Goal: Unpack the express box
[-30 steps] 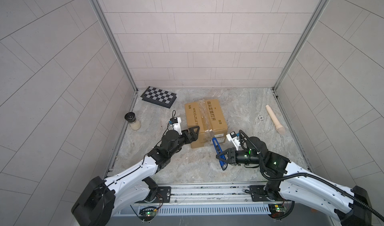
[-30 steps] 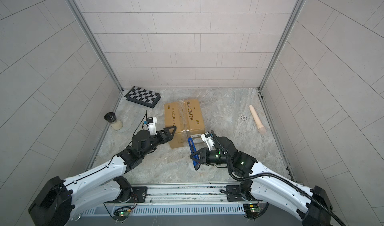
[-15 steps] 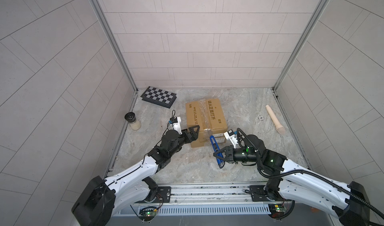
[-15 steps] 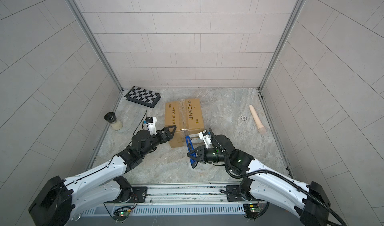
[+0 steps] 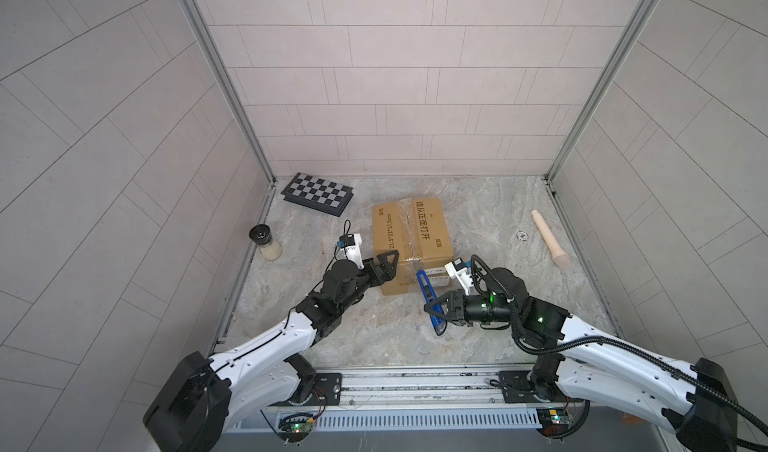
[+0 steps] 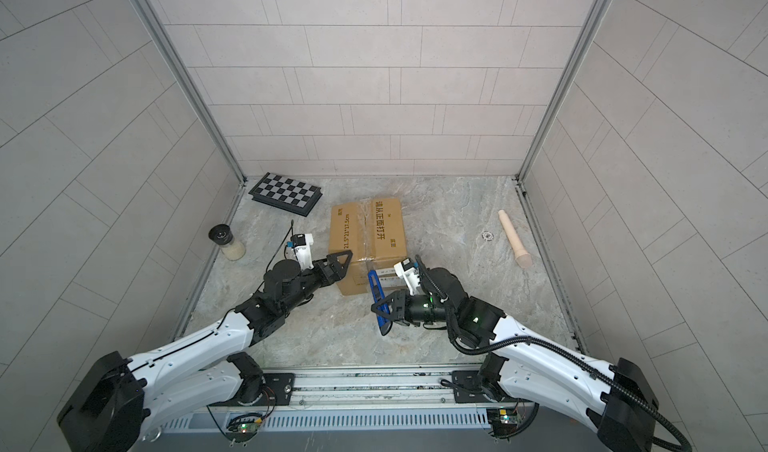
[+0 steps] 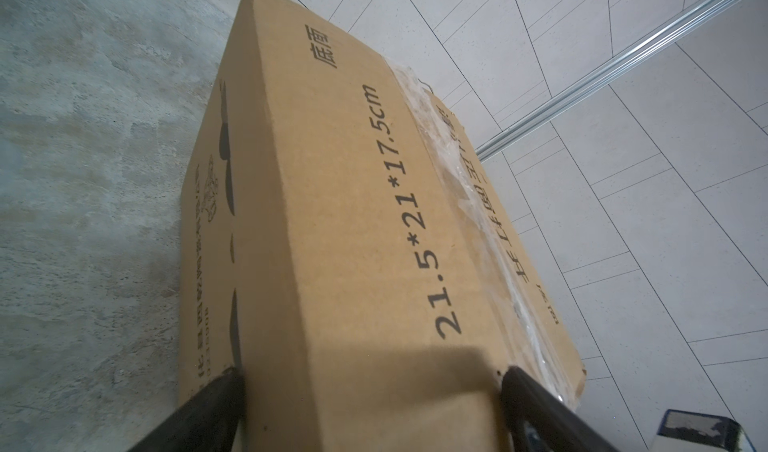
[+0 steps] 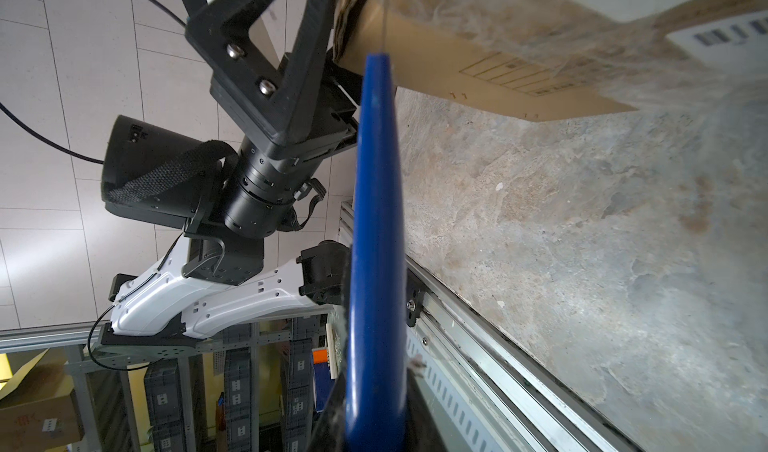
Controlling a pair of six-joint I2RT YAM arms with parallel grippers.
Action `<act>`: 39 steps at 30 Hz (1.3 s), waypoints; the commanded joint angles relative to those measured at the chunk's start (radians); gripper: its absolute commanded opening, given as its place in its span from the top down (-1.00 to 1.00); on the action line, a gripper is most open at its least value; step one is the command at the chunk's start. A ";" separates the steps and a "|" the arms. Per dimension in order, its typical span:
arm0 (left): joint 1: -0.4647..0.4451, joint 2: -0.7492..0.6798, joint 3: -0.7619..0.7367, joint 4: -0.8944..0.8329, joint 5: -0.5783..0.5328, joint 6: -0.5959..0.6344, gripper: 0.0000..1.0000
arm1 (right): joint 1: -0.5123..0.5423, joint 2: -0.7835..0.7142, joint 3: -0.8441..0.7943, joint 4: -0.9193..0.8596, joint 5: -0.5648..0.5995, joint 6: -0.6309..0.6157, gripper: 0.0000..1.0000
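The express box (image 5: 409, 233) (image 6: 365, 237), a brown carton with black print and clear tape along its top seam, stands mid-floor. My left gripper (image 5: 388, 263) (image 6: 341, 262) (image 7: 370, 377) is open at the box's near left corner, one finger over the top face and one down the side (image 7: 332, 188). My right gripper (image 5: 435, 309) (image 6: 385, 306) (image 8: 374, 421) is shut on a blue box cutter (image 5: 427, 294) (image 6: 377, 296) (image 8: 376, 242). The cutter's tip reaches the box's near face (image 8: 478, 67), beside the white label (image 5: 437, 278) (image 8: 731, 34).
A checkered board case (image 5: 318, 194) lies at the back left. A black-lidded jar (image 5: 264, 242) stands by the left wall. At the right lie a pale wooden roller (image 5: 548, 237) and a small metal ring (image 5: 521, 235). The arms' rail (image 5: 415, 381) runs along the front edge.
My right gripper has carried the blue cutter a little left and toward the box's near face. The left gripper has stayed where it was, and the box has shifted and turned slightly.
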 commanded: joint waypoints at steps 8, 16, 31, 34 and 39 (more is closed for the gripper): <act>-0.032 -0.022 0.042 0.026 0.056 -0.006 -1.00 | 0.018 0.055 0.020 0.138 -0.039 -0.049 1.00; -0.032 -0.004 0.030 0.029 0.046 -0.008 -1.00 | 0.018 0.028 0.074 0.099 -0.038 -0.059 1.00; -0.023 0.064 0.090 -0.168 -0.081 0.024 -0.99 | 0.018 -0.214 0.048 -0.357 0.071 -0.127 1.00; -0.010 0.102 0.104 -0.188 -0.084 0.022 -0.99 | 0.018 -0.286 0.074 -0.468 0.102 -0.142 1.00; -0.001 0.137 0.115 -0.202 -0.093 0.030 -0.99 | 0.015 -0.369 0.134 -0.610 0.153 -0.168 1.00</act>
